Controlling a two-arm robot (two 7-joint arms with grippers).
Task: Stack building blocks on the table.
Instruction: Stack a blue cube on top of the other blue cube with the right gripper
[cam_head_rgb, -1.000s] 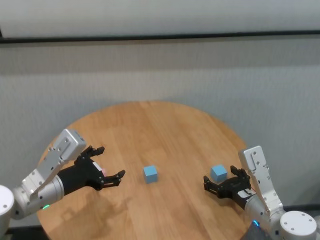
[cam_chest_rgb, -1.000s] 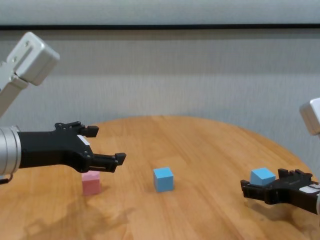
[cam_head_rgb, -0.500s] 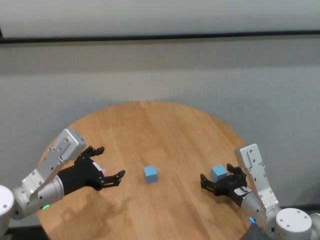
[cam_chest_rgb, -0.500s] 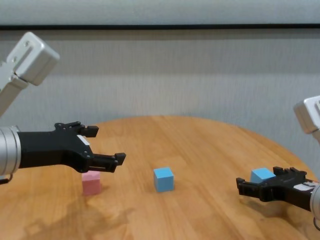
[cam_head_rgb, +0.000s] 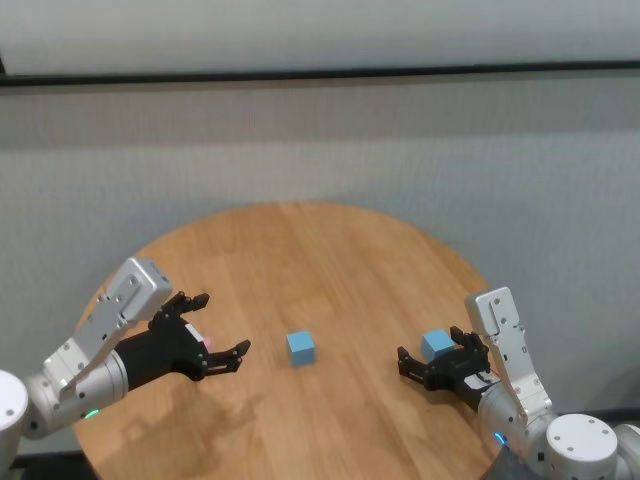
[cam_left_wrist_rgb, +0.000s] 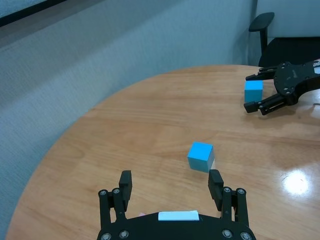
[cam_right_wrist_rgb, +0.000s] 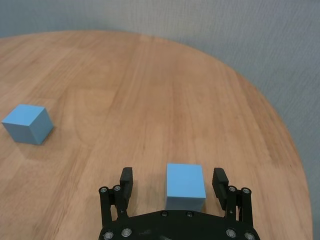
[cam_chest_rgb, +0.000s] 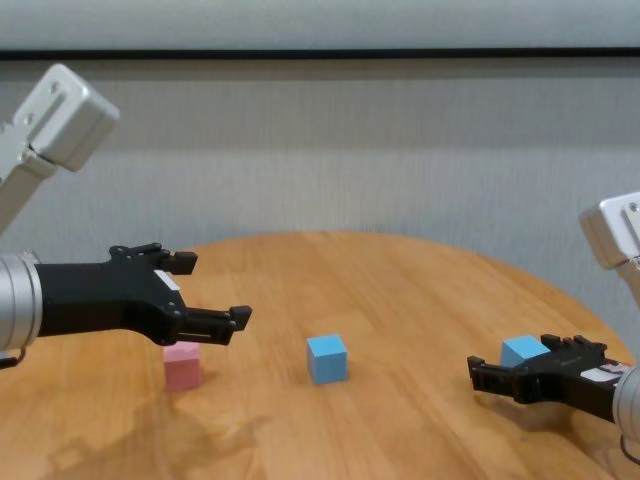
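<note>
Near the middle of the round wooden table (cam_head_rgb: 330, 255) sits a light blue building block (cam_head_rgb: 301, 348) (cam_chest_rgb: 327, 358). A second light blue block (cam_head_rgb: 436, 344) (cam_right_wrist_rgb: 185, 186) rests by the right edge. My right gripper (cam_head_rgb: 431, 348) (cam_right_wrist_rgb: 172, 173) is open and low over the table, one finger on each side of this block with gaps showing. A pink block (cam_chest_rgb: 183, 364) stands at the left, under and just behind my left gripper (cam_head_rgb: 223, 322) (cam_chest_rgb: 216, 288). That gripper hovers open with nothing in it.
The table's curved edge (cam_right_wrist_rgb: 280, 125) runs close beside the right blue block. Behind the table stands a grey wall (cam_head_rgb: 320, 150). A dark office chair (cam_left_wrist_rgb: 263, 25) shows beyond the table in the left wrist view.
My right gripper has slid forward and a little towards the centre, so the right blue block now lies deeper between its fingers. The left arm and all blocks stayed put.
</note>
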